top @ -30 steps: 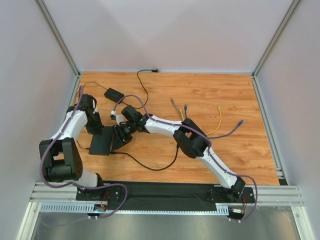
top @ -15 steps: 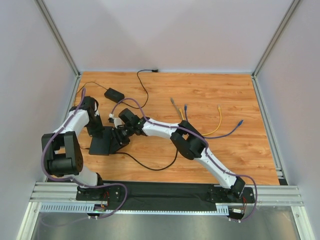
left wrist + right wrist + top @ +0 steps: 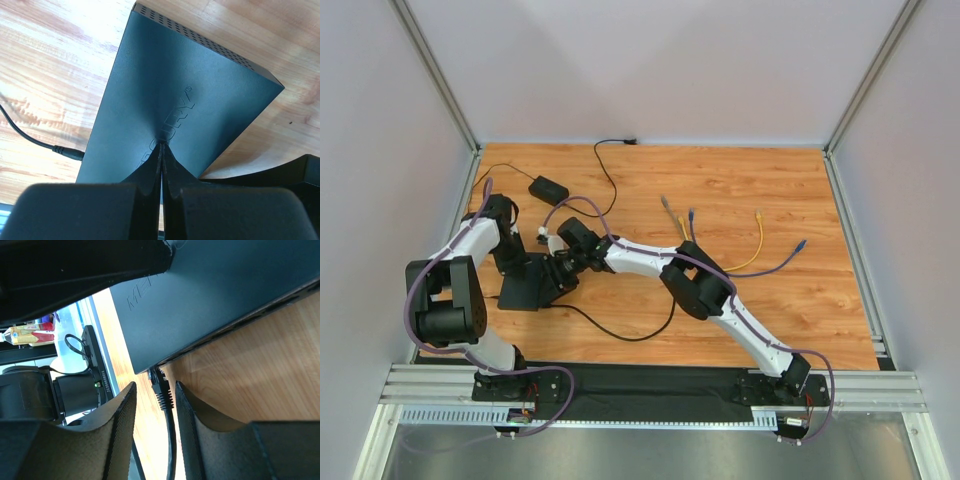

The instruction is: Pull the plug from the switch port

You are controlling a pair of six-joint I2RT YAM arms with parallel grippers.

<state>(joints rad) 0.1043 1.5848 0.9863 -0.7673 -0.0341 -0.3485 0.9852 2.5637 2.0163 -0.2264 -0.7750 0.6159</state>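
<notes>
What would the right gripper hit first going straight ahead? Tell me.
The plug, lying between the right gripper's open fingers and seated in the switch just beyond. Depth is unclear, but nothing else shows in the way.

— What colour is the flat rectangular plastic switch box (image 3: pixel 170 100)?
— Matte black, with a dotted row of tiny vent holes along one edge and faint tone-on-tone lettering on top.
— And the plank tabletop (image 3: pixel 770 190)?
— Orange-brown wood grain, streaked lighter and darker.
— The small ribbed plug (image 3: pixel 159 385)?
— Black, like its round cable (image 3: pixel 170 440).
— Anything brighter?
— A thin yellow cord (image 3: pixel 761 240) and a thin purple cord (image 3: pixel 775 266).
</notes>
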